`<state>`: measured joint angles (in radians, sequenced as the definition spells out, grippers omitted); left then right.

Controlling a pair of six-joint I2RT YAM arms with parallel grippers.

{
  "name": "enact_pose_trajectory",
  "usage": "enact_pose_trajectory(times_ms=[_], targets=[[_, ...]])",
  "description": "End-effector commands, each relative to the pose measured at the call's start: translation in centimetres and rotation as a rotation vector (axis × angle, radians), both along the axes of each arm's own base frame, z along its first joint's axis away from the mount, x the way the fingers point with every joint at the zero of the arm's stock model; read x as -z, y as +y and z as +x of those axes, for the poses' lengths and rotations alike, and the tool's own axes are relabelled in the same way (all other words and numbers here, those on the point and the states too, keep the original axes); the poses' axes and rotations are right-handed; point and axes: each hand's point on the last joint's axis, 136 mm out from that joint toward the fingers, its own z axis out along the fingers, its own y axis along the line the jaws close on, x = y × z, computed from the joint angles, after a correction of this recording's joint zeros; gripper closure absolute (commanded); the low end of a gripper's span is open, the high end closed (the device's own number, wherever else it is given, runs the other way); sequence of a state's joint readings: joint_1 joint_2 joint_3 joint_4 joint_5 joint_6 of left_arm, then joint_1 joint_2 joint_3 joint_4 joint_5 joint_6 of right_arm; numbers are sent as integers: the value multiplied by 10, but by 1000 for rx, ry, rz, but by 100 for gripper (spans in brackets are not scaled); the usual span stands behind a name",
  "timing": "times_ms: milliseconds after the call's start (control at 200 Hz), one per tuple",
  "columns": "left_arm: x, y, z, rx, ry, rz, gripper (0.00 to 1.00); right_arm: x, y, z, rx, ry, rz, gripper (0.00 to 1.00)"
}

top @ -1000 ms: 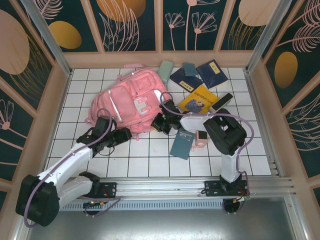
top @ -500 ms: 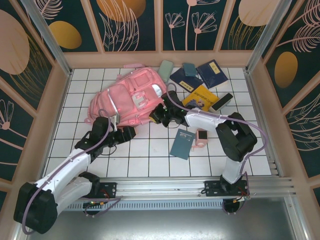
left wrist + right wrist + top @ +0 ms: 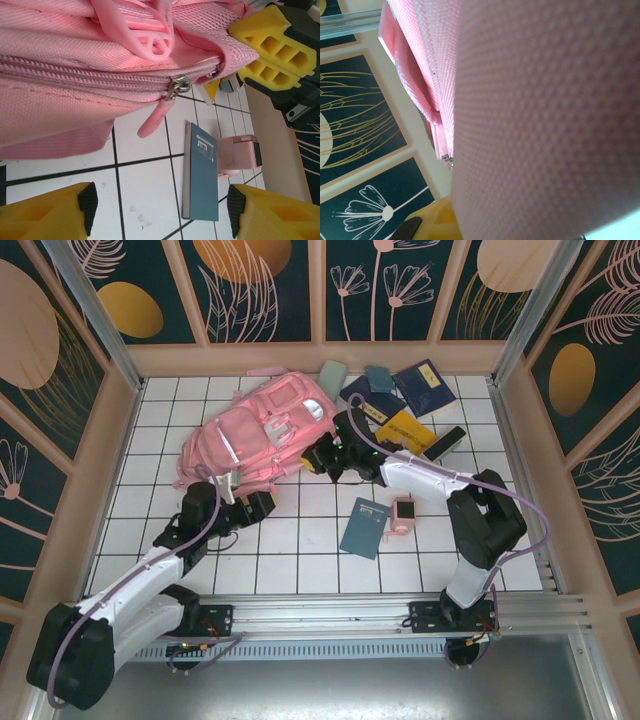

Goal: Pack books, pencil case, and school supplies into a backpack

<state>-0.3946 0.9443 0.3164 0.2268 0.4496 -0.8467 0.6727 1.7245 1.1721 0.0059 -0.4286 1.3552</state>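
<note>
Pink soft backpack (image 3: 262,430) has shifted toward 12 o'clock, tipped up by the right end effector (image 3: 322,455) pinching its 3 o'clock edge, while the left end effector (image 3: 252,506), now spread, has risen slightly; with the zip (image 3: 177,85) apparently closed, packing has yet to begin.

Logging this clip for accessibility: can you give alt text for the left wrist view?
The open left gripper hovers over the white tiled table, facing the zipper pull of the pink backpack. Beyond lie a dark teal book and a pink cube gadget.
</note>
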Motion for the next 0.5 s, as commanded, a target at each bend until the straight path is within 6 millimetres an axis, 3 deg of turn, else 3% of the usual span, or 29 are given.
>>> enact_pose_trajectory(times_ms=[0,160,495], targets=[[-21,-13,7,26,-70,-121,26,-75,7,14,9,-137,154,100],[-38,-20,13,47,-115,-159,25,-77,7,15,16,-136,160,100],[-36,-11,16,25,-110,-53,27,-81,6,16,20,-136,179,100]])
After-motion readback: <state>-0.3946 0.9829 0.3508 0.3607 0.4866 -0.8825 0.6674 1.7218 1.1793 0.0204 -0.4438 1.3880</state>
